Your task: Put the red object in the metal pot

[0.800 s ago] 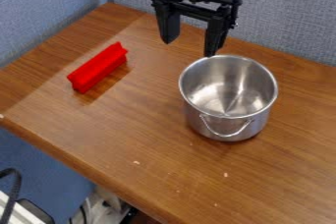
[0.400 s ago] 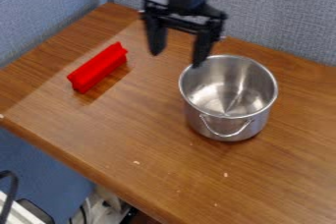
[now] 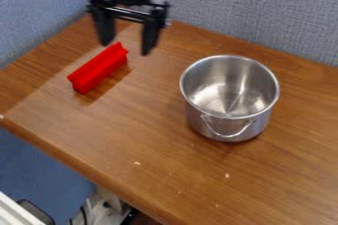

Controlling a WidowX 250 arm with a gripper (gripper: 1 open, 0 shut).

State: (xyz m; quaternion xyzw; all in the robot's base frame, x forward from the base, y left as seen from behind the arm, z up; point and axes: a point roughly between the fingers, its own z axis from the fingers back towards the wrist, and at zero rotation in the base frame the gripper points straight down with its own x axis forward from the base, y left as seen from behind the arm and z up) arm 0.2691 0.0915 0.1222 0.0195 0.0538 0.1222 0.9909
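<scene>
Your gripper (image 3: 126, 31) has swung left across the table since the earlier frames, leaving the space above the metal pot (image 3: 230, 96) and arriving over the far end of the red object (image 3: 101, 67). Its fingers stand wide apart and point straight down, holding nothing. The red object lies flat on the wooden table (image 3: 106, 140), near the left edge, set on a diagonal and well apart from the pot, which sits upright and empty to the right with its small loop handle toward the camera. Now watch the risks as you go down. You look lined up with the block's far tip rather than its middle, so a close there could pinch only the end and let the piece swing or slip out on the lift. The block's diagonal lie matters too: if your fingers don't straddle the narrow width, one could land on the raised edge and shove the block toward the table edge. On the carry, a low pass could clip the pot's rim, and a block about as long as the pot is wide may catch across it. No brands, labels or readable writing show anywhere.
</scene>
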